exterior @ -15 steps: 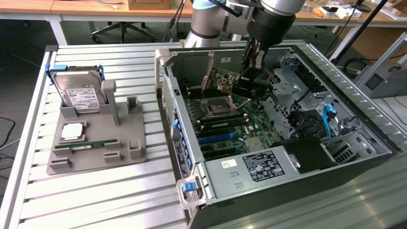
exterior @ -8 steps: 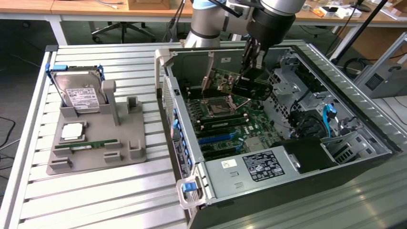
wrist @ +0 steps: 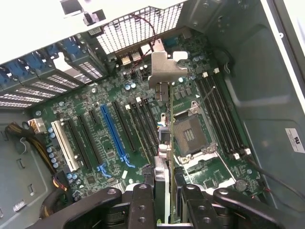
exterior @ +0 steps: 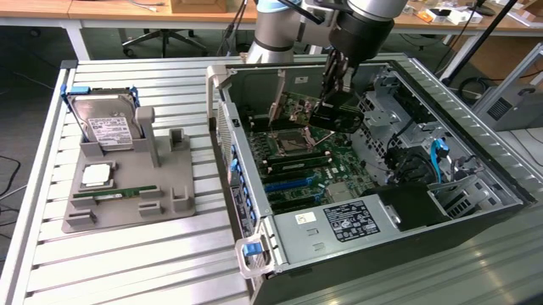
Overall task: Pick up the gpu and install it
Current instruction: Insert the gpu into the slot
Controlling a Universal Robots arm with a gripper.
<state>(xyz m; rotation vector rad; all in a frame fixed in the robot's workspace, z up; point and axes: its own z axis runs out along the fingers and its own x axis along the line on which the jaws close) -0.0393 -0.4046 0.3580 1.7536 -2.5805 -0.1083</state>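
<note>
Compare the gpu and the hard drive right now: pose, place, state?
The gpu hangs edge-on inside the computer case, shut in the gripper; the hard drive leans in the grey holder outside it, untouched. The gpu is dark green board with a black cooler and a silver bracket; the hard drive is silver with a white label. Both are flat rectangles.

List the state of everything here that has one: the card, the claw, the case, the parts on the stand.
gpu: held edge-on above the motherboard, not seated.
claw: shut on the gpu.
computer case: side open.
CPU socket: bare.
hard drive: leaning upright in the grey stand.
RAM stick: lying on the stand.
</note>
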